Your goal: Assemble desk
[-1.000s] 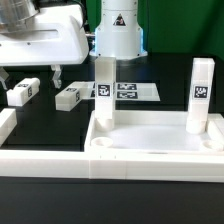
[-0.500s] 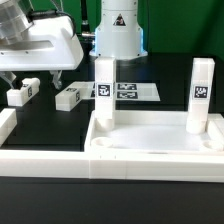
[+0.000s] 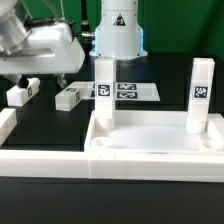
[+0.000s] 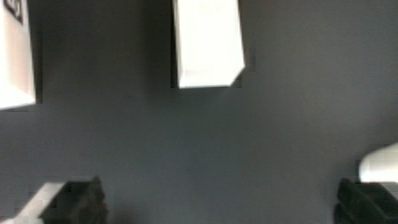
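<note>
The white desk tabletop (image 3: 150, 135) lies rim up at the front, with two white tagged legs standing upright in its far corners, one toward the exterior view's left (image 3: 104, 92) and one toward its right (image 3: 200, 95). Two loose tagged legs lie on the black table, one (image 3: 22, 92) farther left than the other (image 3: 68, 96). My gripper (image 3: 32, 80) hangs open and empty just above and behind them. In the wrist view the gripper (image 4: 217, 203) is open over bare table, with one white leg (image 4: 208, 42) ahead and another white part (image 4: 15, 60) at the edge.
The marker board (image 3: 135, 91) lies flat behind the tabletop. A long white border rail (image 3: 40, 165) runs along the front, with a piece at the exterior view's left edge (image 3: 5, 122). The robot base (image 3: 118, 30) stands at the back.
My gripper has moved toward the exterior view's right, over the loose legs. It stays open and empty. The parts have not moved.
</note>
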`<state>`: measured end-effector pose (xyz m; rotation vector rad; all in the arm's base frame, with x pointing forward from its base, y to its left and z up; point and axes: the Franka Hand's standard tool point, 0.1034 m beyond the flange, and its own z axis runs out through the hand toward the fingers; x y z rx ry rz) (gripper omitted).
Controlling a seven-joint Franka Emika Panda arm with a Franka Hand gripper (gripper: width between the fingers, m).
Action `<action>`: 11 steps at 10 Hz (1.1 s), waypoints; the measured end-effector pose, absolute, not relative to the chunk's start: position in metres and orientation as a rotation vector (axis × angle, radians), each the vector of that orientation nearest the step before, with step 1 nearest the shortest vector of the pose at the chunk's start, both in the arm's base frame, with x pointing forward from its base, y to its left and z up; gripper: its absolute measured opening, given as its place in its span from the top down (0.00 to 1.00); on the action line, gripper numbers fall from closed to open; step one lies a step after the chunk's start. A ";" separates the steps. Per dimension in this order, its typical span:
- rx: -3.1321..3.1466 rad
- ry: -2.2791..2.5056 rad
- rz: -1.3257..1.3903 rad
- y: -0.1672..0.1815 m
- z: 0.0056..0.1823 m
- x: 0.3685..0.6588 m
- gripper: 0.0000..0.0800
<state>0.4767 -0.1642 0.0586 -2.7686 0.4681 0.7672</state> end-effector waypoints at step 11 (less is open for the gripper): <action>-2.506 0.435 1.248 -0.145 0.031 0.439 0.19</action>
